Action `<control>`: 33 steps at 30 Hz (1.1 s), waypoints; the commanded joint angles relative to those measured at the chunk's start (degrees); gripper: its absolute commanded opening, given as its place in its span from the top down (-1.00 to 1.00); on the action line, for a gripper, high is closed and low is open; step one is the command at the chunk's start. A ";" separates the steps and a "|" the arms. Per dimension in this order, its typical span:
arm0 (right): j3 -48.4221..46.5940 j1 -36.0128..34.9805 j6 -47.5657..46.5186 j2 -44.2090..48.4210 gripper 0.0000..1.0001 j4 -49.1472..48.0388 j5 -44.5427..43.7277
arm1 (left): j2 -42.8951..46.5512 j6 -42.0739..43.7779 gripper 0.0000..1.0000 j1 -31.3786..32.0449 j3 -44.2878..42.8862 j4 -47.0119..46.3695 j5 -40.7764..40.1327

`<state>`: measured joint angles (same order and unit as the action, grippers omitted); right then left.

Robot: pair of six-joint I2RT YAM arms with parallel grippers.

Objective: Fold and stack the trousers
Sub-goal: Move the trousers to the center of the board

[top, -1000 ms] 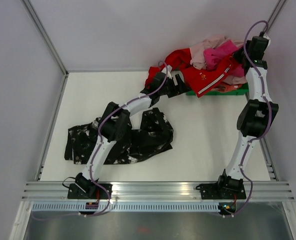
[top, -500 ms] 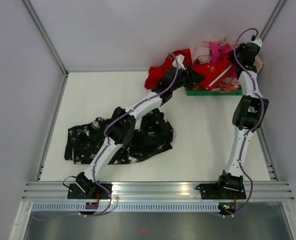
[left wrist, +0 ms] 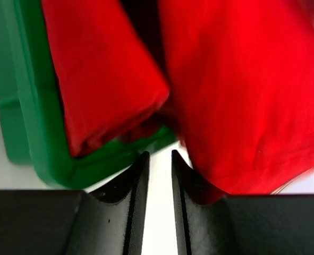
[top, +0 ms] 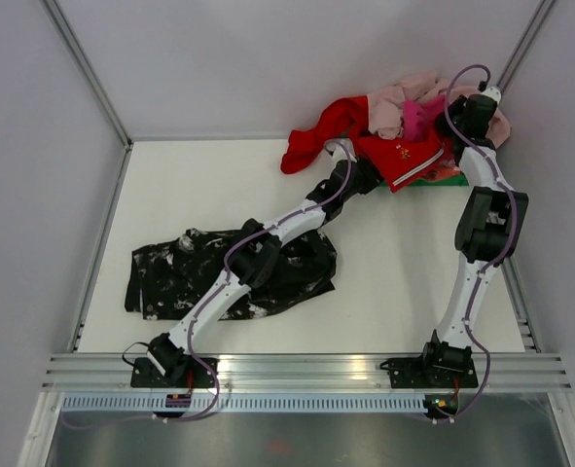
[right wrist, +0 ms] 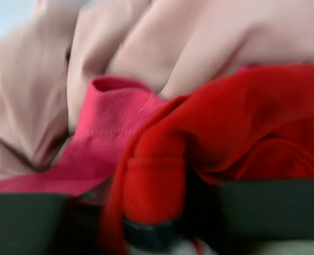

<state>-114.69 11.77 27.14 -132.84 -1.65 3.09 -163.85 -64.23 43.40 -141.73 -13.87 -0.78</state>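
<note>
Lying crumpled at the lower left of the table (top: 404,282), the trousers (top: 165,282) are well apart from both grippers. Toward the upper right, the left gripper (left wrist: 157,155) is nearly closed on nothing, only a thin slit between its jaws. It sits just beside the green basket (left wrist: 45,133) corner and the red garment (top: 404,156). Red cloth bunches between the right gripper (right wrist: 151,218) fingers; whether it is clamped I cannot tell.

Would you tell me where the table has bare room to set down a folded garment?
Two bare patches of table: the far-left stretch between the trousers and the back edge, and the near-right stretch between the left arm and the right arm. The far-right corner is crowded with the red garment, pink clothes and green basket.
</note>
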 commanded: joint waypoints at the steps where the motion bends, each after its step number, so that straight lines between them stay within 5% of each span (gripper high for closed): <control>1: 15.32 -1.22 -1.65 8.09 -0.04 5.36 6.21 | -0.06 -6.08 0.39 -1.03 -3.99 -5.46 -9.59; 3: 17.74 -1.14 -1.56 12.50 -0.53 5.51 8.77 | -0.77 -6.61 0.38 -1.73 -5.57 -6.26 -11.17; 8: 2.14 -1.05 -6.65 11.64 -0.73 28.59 4.93 | 0.63 -5.56 0.38 -2.79 -4.88 -5.12 -8.99; 12: -4.67 -1.05 -7.45 14.52 -0.74 39.00 4.73 | 3.62 -4.34 0.40 -2.97 -1.80 -4.50 -6.53; 20: 14.49 -5.34 -5.69 36.58 -0.58 29.78 6.40 | 5.38 -2.22 0.41 -2.97 -1.27 -3.36 -3.53; 25: 20.46 -12.20 -6.57 38.70 -0.39 32.23 3.16 | 5.30 -2.04 0.41 -3.32 -1.00 -2.83 -3.01; 33: 35.68 -18.54 -4.55 37.32 -0.40 25.83 -0.10 | 6.09 -2.04 0.42 -5.07 0.31 -3.18 -1.51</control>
<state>-81.78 -6.81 21.43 -93.71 27.83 5.80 -163.78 -67.02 39.81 -142.02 -15.11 -2.90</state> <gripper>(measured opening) 0.702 0.294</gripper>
